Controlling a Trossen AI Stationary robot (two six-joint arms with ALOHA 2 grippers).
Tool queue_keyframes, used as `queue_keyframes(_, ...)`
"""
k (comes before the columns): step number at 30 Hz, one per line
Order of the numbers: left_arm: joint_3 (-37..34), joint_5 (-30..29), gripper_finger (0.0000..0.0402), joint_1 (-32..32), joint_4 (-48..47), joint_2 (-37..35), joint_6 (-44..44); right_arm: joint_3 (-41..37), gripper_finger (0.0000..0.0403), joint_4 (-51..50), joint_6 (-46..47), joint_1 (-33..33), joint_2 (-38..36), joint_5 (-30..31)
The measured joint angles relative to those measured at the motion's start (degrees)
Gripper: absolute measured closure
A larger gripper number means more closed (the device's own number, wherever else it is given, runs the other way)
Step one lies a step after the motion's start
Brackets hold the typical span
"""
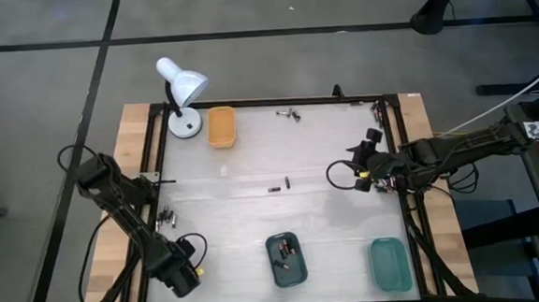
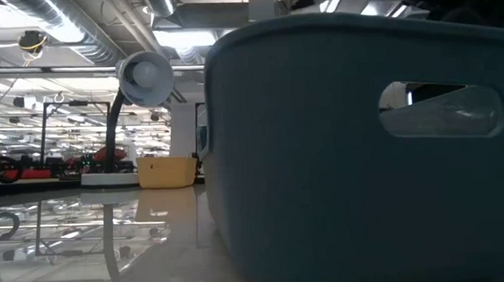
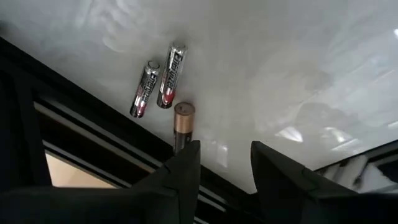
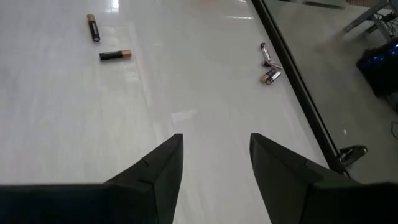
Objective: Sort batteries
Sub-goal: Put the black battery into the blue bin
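A slip off the counter is the main risk: three batteries lie close to its left edge rail, and a nudge from a finger instead of a clean grip could roll one under the frame. The left end effector is held open above them, empty, one finger just beside the copper-topped battery. The right end effector is also spread apart and empty, with more batteries well ahead.

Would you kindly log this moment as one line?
left pincer: open, above batteries near table edge | right pincer: open, empty | dark teal tray: holds batteries
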Motion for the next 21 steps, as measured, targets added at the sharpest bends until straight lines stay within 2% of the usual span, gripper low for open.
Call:
queue_keyframes(7, -1.2, 0.5, 0.0270, -1.6, -0.4, 0.3, 0.4, 0.0, 0.0215, 1.3, -0.7, 0.0, 0.0, -1.4)
queue_keyframes(21, -9.8, 4.0, 0.0270, -3.4, 10.1, 0.3, -0.4, 0.0, 0.0215, 1.3, -0.8, 0.0, 0.0, -1.4)
